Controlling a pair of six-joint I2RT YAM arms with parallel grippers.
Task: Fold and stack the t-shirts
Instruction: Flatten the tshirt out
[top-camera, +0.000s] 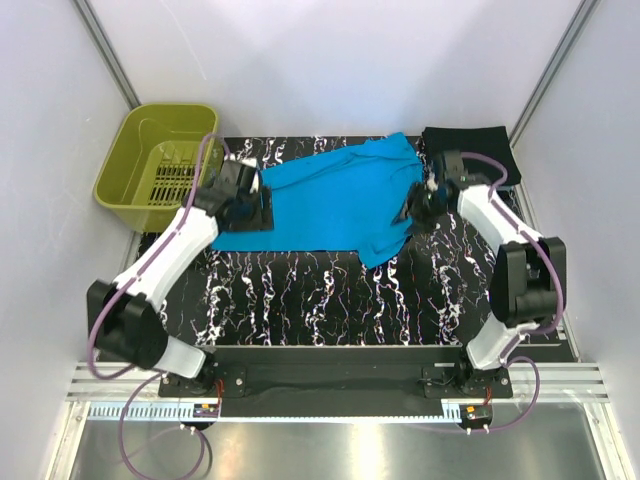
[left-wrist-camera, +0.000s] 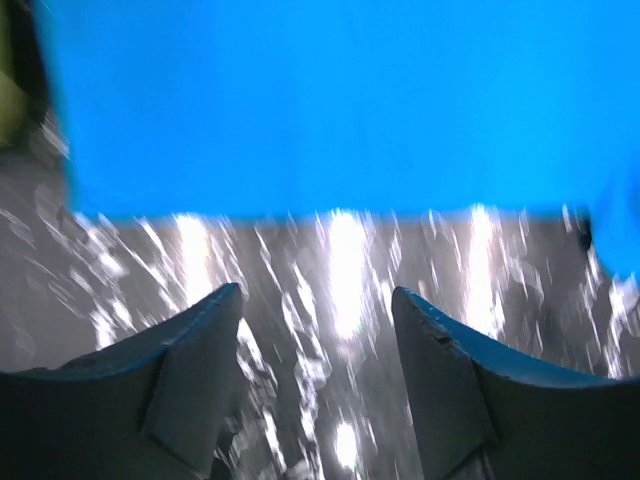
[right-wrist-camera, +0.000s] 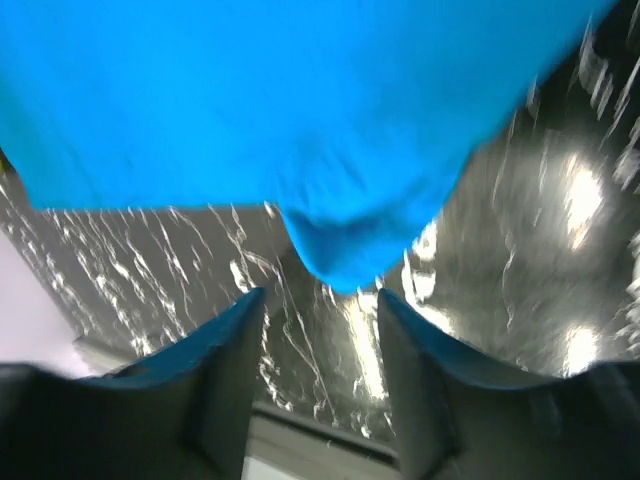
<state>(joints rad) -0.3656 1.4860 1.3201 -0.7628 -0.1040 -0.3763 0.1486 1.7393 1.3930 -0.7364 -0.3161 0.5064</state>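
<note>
Loosely spread turquoise t-shirt (top-camera: 340, 200), left gripper (left-wrist-camera: 317, 295), right gripper (right-wrist-camera: 320, 295) parted, seemingly empty

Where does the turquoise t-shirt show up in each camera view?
Top external: turquoise t-shirt spread across the table's far middle.
Left wrist: t-shirt fills the upper half, its edge running straight across.
Right wrist: t-shirt fills the top, a rounded fold dipping at centre.
Shared landmark: the black white-veined tabletop.
</note>
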